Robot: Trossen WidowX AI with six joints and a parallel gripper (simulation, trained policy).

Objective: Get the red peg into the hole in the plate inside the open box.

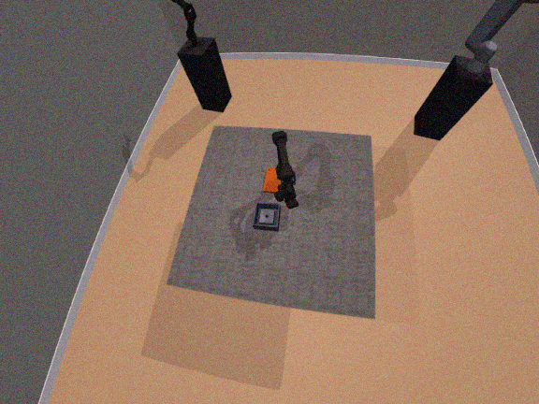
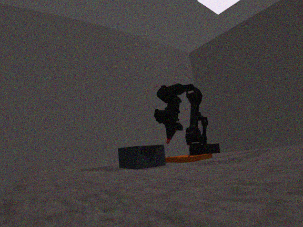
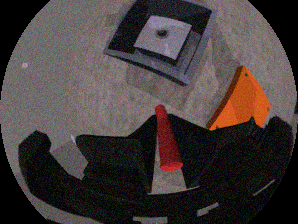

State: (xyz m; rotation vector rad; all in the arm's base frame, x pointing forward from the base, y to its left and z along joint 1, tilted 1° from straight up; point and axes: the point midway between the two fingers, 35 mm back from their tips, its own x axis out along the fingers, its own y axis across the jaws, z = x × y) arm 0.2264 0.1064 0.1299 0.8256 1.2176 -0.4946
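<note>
My gripper (image 3: 161,118) (image 2: 168,138) is shut on the red peg (image 3: 168,142) (image 2: 168,141) and holds it in the air, a little above the height of the box rim in the exterior view. The peg's lower tip sticks out below the fingers. The open dark box (image 1: 255,221) (image 2: 142,156) (image 3: 197,62) stands on the mat, ahead of the gripper in the wrist view. The light plate (image 1: 263,219) (image 3: 172,45) with its dark round hole (image 1: 267,216) (image 3: 161,33) shows inside it. In the top view the arm hides the peg.
An orange plate (image 1: 270,181) (image 2: 188,158) (image 3: 241,107) lies on the grey mat (image 1: 327,262) beside the box, partly under the arm in the top view. Two black pedestals (image 1: 208,77) (image 1: 451,100) with other arms stand at the back of the table.
</note>
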